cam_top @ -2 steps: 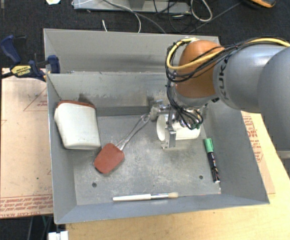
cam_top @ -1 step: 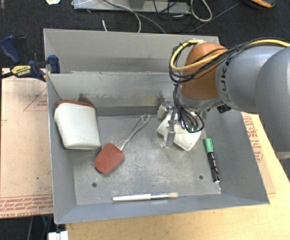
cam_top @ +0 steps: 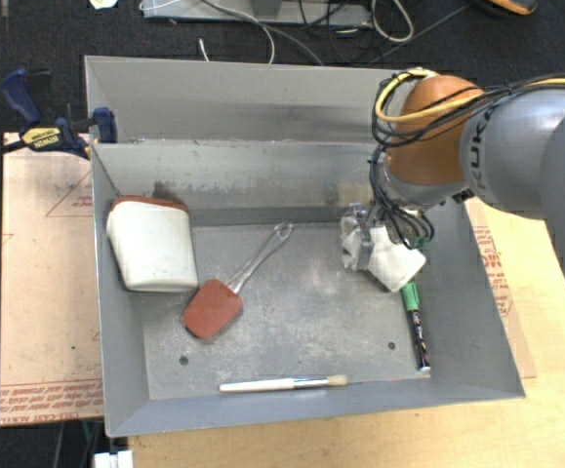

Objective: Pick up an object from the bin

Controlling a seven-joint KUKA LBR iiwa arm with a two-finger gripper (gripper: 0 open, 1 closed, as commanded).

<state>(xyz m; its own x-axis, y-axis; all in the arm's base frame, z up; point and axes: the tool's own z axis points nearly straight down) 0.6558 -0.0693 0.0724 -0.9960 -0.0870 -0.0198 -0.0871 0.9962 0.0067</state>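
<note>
My gripper (cam_top: 358, 244) hangs low over the right part of the bin, near the back wall. A white lumpy object (cam_top: 396, 266) lies right against it on its right side; whether it is gripped I cannot make out. Just below that object a green and black pen (cam_top: 416, 322) lies on the floor along the right wall, pointing toward the front.
A red-headed scraper with a wire handle (cam_top: 231, 293) lies in the middle. A white boxy container (cam_top: 152, 245) rests at the left wall. A thin white brush (cam_top: 282, 384) lies along the front edge. The arm with its orange cover enters from the right.
</note>
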